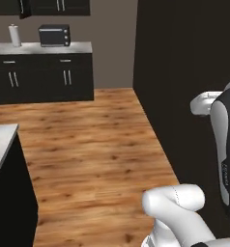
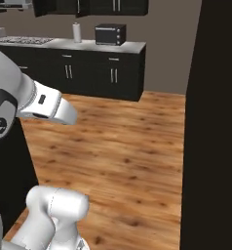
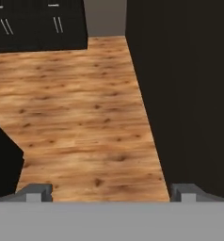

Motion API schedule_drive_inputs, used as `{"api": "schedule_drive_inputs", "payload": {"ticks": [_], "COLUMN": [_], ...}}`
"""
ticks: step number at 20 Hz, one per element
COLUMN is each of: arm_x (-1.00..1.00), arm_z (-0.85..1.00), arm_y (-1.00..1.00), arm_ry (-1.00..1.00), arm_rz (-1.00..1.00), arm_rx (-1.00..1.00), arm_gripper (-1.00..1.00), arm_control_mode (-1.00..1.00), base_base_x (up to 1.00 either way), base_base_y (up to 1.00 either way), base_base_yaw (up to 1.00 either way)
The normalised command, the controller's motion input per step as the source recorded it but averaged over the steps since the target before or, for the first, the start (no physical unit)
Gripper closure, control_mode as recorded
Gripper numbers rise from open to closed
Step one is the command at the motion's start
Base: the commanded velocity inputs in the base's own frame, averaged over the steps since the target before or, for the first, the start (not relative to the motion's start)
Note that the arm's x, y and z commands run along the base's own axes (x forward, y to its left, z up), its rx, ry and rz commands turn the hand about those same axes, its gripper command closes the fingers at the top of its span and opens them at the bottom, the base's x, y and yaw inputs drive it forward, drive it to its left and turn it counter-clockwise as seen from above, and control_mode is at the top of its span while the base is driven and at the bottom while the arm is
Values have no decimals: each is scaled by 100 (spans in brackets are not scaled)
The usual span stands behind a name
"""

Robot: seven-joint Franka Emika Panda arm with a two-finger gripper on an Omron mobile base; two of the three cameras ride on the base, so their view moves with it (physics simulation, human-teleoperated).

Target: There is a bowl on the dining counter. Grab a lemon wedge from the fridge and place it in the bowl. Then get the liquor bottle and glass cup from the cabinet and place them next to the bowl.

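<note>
In the hand view my gripper [image 3: 111, 192] is open, its two dark fingertips [image 3: 38, 192] far apart with nothing between them. It looks down on bare wooden floor. The cabinet, a black upper wall unit with silver bar handles, hangs at the far wall [image 1: 59, 6] [image 2: 113, 6]. The bowl, lemon wedge, fridge, liquor bottle and glass cup are out of view.
A grey counter over black lower cabinets [image 1: 64, 77] [image 2: 113, 73] carries a paper towel roll [image 1: 14, 35] and a black toaster oven [image 1: 54, 35]. A tall dark panel [image 1: 184, 72] [image 3: 189, 94] walls off the right. A grey-topped black counter corner [image 1: 1, 144] juts in on the left.
</note>
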Motion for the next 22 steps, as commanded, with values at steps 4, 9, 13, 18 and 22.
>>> {"api": "schedule_drive_inputs", "payload": {"ticks": [4, 9, 13, 18, 22], "arm_x": [0, 0, 0, 0, 0], "arm_z": [0, 0, 0, 0, 0], "arm_y": [0, 0, 0, 0, 0], "arm_ry": [0, 0, 0, 0, 0], "arm_rz": [0, 0, 0, 0, 0], "arm_rx": [0, 0, 0, 0, 0], "arm_gripper": [-100, -100, -100, -100, -100], "arm_control_mode": [100, 100, 100, 100, 100], "base_base_x": [100, 100, 100, 100, 100], "base_base_y": [-23, -4, 0, 0, 0], "base_base_yaw": [4, 1, 0, 0, 0]}}
